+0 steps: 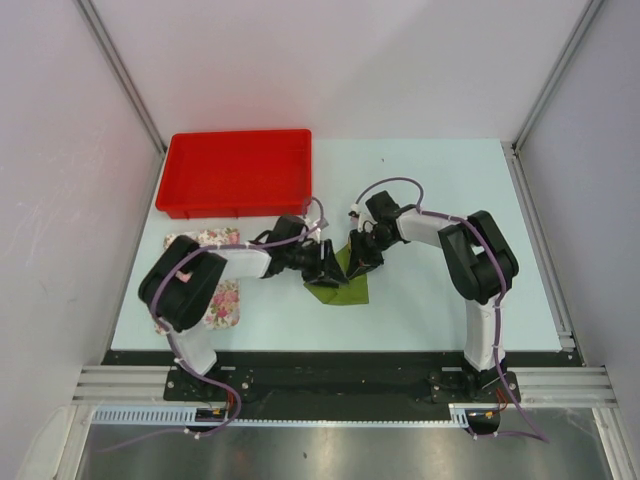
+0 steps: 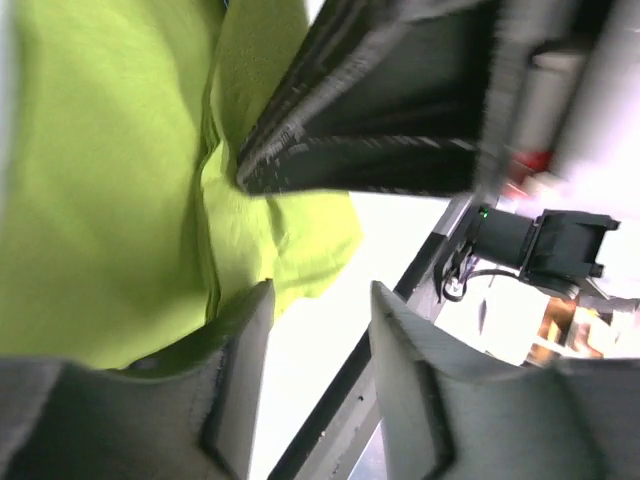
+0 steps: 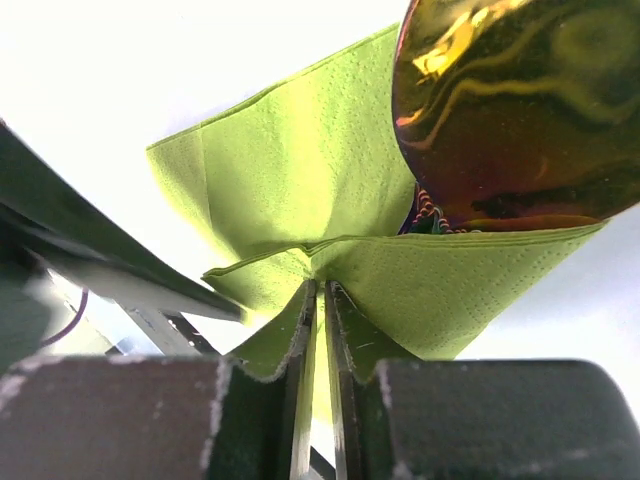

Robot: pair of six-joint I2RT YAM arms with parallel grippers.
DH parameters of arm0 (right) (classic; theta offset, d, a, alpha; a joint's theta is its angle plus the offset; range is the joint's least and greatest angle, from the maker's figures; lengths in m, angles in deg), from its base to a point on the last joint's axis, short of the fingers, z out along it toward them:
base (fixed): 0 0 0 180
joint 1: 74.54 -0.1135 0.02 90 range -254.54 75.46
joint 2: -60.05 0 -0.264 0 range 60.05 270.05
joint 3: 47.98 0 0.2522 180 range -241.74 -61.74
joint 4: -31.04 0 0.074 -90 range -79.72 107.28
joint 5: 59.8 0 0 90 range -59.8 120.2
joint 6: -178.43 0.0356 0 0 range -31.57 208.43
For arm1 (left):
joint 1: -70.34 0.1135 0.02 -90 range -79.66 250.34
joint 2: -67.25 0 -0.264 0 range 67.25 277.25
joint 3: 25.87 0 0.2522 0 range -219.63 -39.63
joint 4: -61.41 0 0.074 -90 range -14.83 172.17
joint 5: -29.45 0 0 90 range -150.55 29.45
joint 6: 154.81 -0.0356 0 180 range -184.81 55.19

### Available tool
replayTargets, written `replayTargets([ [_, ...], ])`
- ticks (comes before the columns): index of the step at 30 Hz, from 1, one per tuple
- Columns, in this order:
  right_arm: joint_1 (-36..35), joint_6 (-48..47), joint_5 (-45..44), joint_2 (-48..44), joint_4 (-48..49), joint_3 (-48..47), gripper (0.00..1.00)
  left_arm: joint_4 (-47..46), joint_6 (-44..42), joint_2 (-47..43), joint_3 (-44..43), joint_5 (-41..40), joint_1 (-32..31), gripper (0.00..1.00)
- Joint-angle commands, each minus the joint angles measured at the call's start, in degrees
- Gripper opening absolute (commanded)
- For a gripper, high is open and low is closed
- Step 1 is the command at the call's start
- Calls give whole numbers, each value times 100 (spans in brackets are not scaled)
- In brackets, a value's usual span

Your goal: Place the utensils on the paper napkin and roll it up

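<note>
Golden-orange utensil, handle beneath paper napkin fold

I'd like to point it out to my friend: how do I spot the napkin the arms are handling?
Find the big red tray at the far left of the table. Toward the arms from its right corner, between the left pincer and right pincer, lies the paper napkin, folded. It is plain olive green, unlike the pink-flowered cloth further left.
</note>
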Motion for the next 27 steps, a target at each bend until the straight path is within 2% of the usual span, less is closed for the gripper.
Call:
replayTargets([
  [1, -38, -215, -638, 249, -150, 332, 13, 714, -545, -978, 258, -423, 525, 57],
  [3, -47, -206, -629, 249, -123, 340, 13, 1171, -642, -1121, 486, -511, 893, 62],
  [5, -56, -206, -620, 249, -80, 349, 13, 1591, -861, -1183, 540, -598, 1079, 63],
  [9, -56, -223, -637, 258, -79, 367, 12, 1709, -985, -1122, 680, -863, 1256, 66],
  [16, -47, -223, -655, 302, -88, 367, 12, 1235, -784, -209, 303, -503, 922, 65],
  [21, -21, -223, -664, 328, -88, 349, 11, 49, -213, 442, 128, 173, 571, 62],
  [25, -21, -223, -646, 337, -88, 358, 11, -777, -185, 399, -22, 227, 447, 63],
  [27, -21, -223, -638, 337, -88, 349, 11, -762, -378, 381, -188, 140, 447, 64],
])
